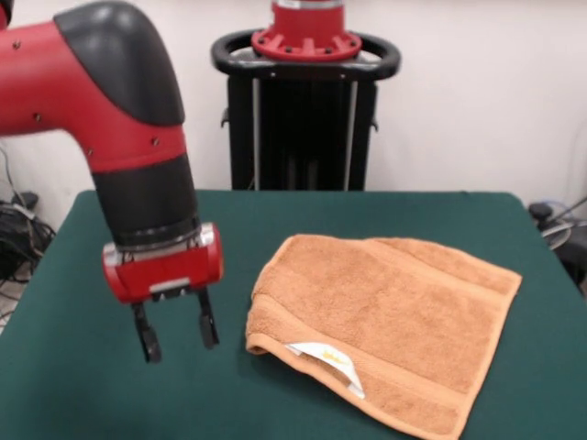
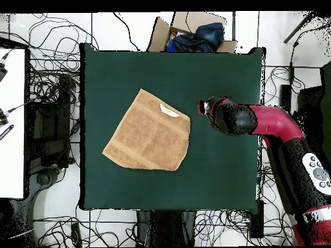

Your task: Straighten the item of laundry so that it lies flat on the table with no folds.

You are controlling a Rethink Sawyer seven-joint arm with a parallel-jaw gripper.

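Even, bright indoor light falls from above. In the front view the gripper [image 1: 176,337] casts almost no shadow on the table [image 1: 83,385]; the towel [image 1: 385,335] throws a thin dark line along its near edge. The arm's [image 1: 110,82] red shell carries soft highlights, without harsh glare.

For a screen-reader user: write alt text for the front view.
An orange-tan towel lies folded over on a dark green table, its white care tag showing at the near edge. Beside it, apart, the red gripper hangs with its fingers open and empty.
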